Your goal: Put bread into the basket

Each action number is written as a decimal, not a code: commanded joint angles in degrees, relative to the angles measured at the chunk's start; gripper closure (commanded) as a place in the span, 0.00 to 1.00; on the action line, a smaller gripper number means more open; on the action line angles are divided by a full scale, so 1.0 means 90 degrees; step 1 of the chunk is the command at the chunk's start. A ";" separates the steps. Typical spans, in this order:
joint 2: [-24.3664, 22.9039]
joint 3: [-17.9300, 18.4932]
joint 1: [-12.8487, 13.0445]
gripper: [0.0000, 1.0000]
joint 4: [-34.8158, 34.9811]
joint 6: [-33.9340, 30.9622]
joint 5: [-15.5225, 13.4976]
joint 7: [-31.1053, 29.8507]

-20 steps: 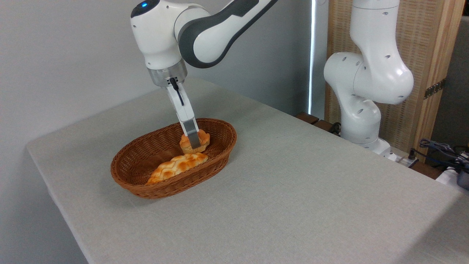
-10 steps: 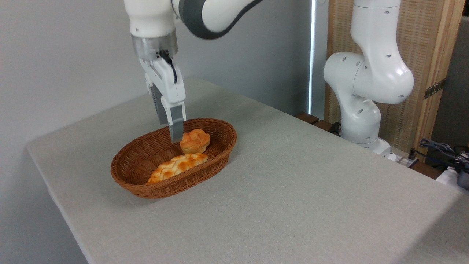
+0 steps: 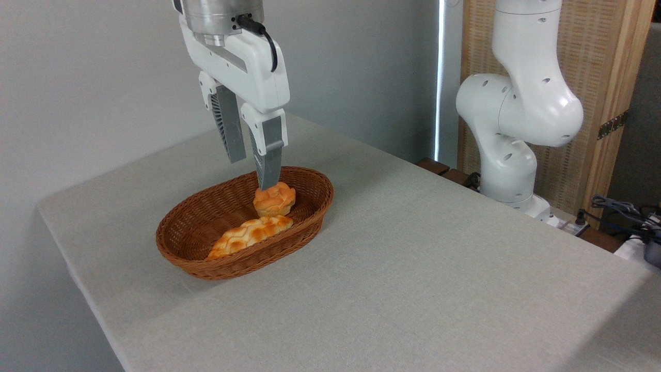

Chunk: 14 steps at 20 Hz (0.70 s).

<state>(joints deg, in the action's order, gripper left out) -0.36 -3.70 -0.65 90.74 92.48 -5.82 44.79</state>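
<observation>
Since the bun (image 3: 274, 199) already sits inside the basket (image 3: 196, 258), toward its far right end, the main part of the job looks done. It rests upright on its pale base, swirled top up, just behind the long braided loaf (image 3: 250, 235) that lies along the near side of the same basket; the 2 breads look close enough to touch, though the seam between them is too small to be sure. The gripper (image 3: 253, 173) hangs above the basket with its 2 fingers spread apart and nothing between them, so it has let go. One fingertip (image 3: 268, 178) appears just over the bun's top in this view, but that may only be overlap along the camera's line of sight, and I cannot tell whether there is contact; the other finger stands clear, above the basket's far rim. Judging by this, the bread is released and settled, not tilted or perched on the rim, and it seems in no danger of rolling out over the low wicker sides. What is left is small: the arm only needs to clear the basket without nudging the bun. The basket rests on the grey table (image 3: 413, 268), toward its left side, well apart from the arm's white base (image 3: 516, 134) at the right.
</observation>
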 commanded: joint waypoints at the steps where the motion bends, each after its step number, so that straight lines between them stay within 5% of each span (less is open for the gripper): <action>1: 0.0137 0.0040 0.0102 0.00 -0.0239 -0.0285 0.0266 0.0052; 14: 0.0118 0.0070 0.0092 0.00 -0.0229 -0.0510 0.0510 0.0160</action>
<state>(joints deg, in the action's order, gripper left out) 0.51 -3.72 -0.27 89.89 89.88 -2.29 44.94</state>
